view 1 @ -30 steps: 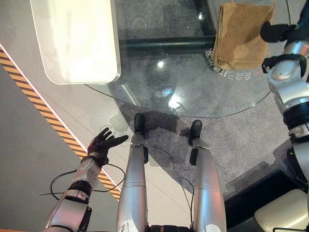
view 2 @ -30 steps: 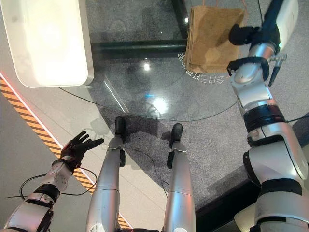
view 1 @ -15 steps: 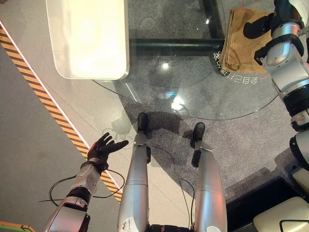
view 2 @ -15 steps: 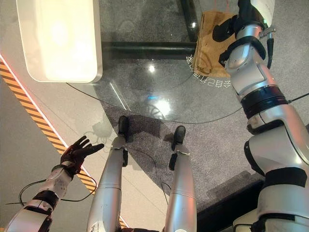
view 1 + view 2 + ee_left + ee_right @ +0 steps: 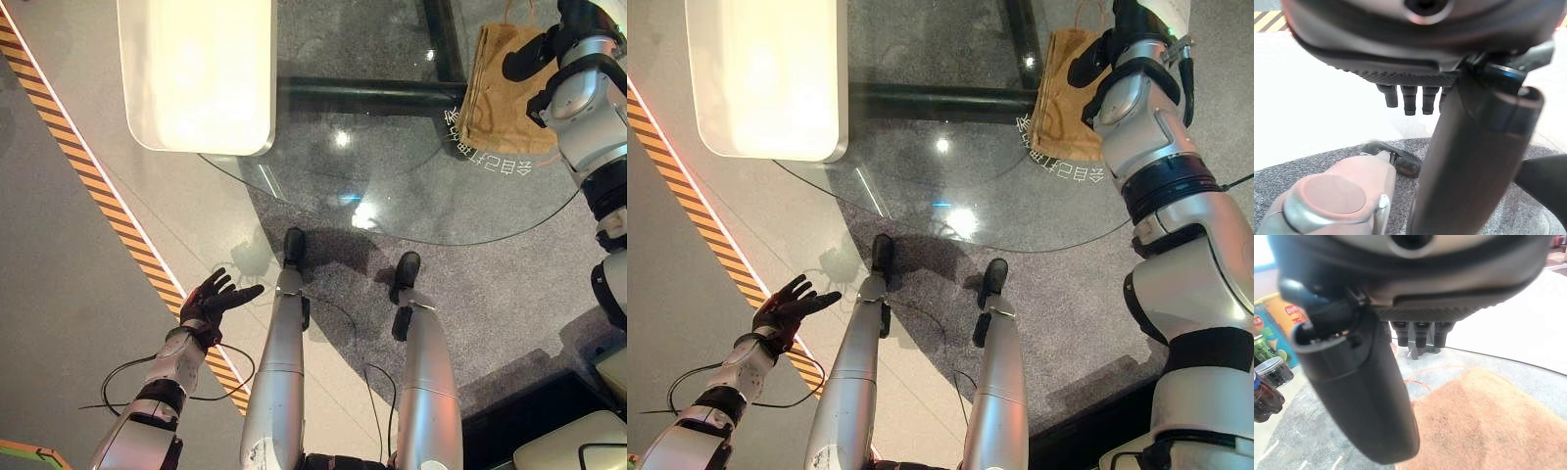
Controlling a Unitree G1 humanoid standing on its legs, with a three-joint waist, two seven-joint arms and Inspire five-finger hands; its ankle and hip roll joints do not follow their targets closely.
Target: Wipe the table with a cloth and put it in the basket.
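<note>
Well, the tan terry cloth (image 5: 503,90) lies folded flat at about two o'clock on the round glass table (image 5: 392,186), and it looks light, limp and easy to bunch, so I'd press down on its middle. Over it hovers the right hand (image 5: 1366,382), fingers straight. Down at seven o'clock, over the floor, the left hand (image 5: 217,299) hangs spread and idle.

The cloth (image 5: 502,90) lies on the far right part of the round glass table (image 5: 392,196), with my right hand (image 5: 534,57) over its right edge. A white tray (image 5: 196,73) sits at the table's far left. My left hand (image 5: 214,304) hangs low left, well apart from the table, beside a striped floor strip (image 5: 118,220).
</note>
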